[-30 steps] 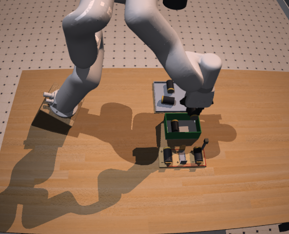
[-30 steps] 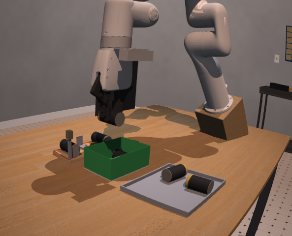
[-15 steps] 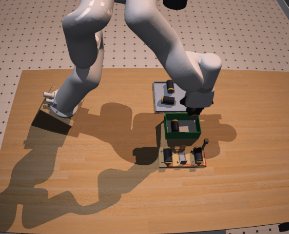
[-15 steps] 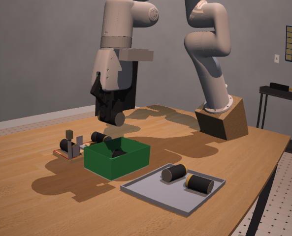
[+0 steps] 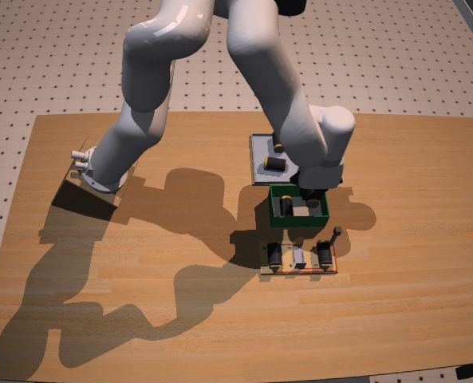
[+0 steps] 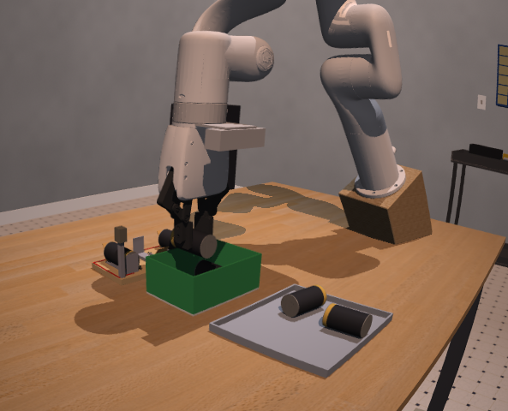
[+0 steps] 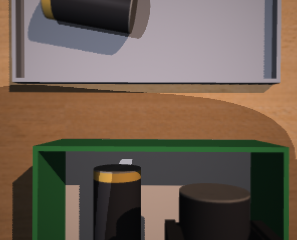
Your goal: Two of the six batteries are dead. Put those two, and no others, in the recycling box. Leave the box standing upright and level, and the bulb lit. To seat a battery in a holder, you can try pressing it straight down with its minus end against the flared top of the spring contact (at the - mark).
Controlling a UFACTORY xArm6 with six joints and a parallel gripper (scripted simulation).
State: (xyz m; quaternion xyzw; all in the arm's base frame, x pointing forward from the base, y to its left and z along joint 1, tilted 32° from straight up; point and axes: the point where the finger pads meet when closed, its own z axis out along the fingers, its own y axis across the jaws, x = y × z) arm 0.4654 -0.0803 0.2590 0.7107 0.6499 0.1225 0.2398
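Observation:
My gripper [image 6: 195, 241] is shut on a black battery [image 6: 206, 246] and holds it level at the rim of the green recycling box [image 6: 203, 275], over its right half; the held battery also shows in the wrist view [image 7: 215, 210]. One battery with a gold band [image 5: 285, 205] lies inside the box at the left, also in the wrist view [image 7: 117, 202]. Two batteries [image 6: 303, 300] [image 6: 348, 319] lie on the grey tray [image 6: 301, 328]. The holder board [image 5: 298, 258] has batteries in its left [image 5: 274, 254] and right [image 5: 324, 253] holders; the middle holder [image 5: 298, 257] is empty. I cannot tell whether the bulb is lit.
A small grey post with a block on top [image 5: 336, 233] stands at the board's right corner. The arm's wooden base wedge [image 6: 386, 207] stands at the table's left side. The tray lies a little beyond the box's far side [image 5: 274, 163].

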